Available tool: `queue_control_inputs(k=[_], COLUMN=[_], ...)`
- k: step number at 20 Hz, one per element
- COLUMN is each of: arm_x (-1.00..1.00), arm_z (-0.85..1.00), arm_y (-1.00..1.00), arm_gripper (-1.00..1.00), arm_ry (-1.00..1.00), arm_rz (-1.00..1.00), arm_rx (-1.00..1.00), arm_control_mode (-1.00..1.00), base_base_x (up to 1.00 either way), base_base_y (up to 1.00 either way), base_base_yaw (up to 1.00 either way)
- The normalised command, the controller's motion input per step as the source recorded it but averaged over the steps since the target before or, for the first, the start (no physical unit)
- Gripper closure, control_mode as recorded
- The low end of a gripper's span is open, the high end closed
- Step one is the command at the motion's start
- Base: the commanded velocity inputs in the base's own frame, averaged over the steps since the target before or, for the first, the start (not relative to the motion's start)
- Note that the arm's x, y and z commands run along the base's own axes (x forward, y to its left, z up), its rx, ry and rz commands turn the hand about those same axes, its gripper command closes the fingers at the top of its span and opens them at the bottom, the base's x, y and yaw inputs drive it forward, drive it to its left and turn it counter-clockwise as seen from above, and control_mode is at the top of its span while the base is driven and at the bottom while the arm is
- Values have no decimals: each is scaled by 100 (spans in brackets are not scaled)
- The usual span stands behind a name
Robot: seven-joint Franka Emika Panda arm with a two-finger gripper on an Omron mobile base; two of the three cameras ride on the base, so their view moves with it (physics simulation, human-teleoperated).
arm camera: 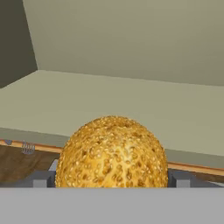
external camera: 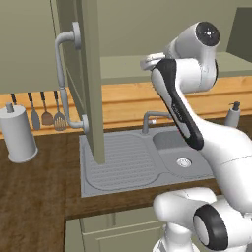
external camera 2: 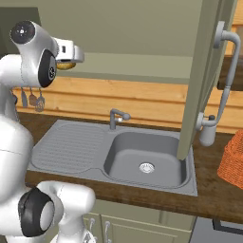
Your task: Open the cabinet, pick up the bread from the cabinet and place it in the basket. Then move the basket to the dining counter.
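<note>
We count one bread, one basket, one sink, one tap and two open cabinet doors, one in each base view, each with one curved grey bar handle. At the left of the left base view we count one grey canister on the dark wood surface and four utensils hanging on the wall.

The bread is a round golden-brown bun with a seeded, crackled crust. In the hand view it sits on the cabinet's pale olive shelf, near the front edge, between the two grey fingertips. In the right base view we see a sliver of it just under the claw.

The claw is closed: its jaws grip the bun from either side.

The basket, orange woven mesh, stands on the surface to the right of the sink, cut off by the frame edge.
</note>
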Motion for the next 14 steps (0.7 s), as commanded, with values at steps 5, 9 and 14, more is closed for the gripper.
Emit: queue_control_inputs(k=[5,9,14], arm_x=[-100,-100,-99], arm_z=[0,-3,-42], arm_y=[-5,-2,-34], arm_gripper=[100,100,100], arm_ry=[0,5,7], arm_rz=[0,-1,-3], arm_rx=[0,1,2], arm_control_mode=[-100,-100,-100], base_base_x=[0,0,0], base_base_y=[0,0,0], base_base_yaw=[0,0,0])
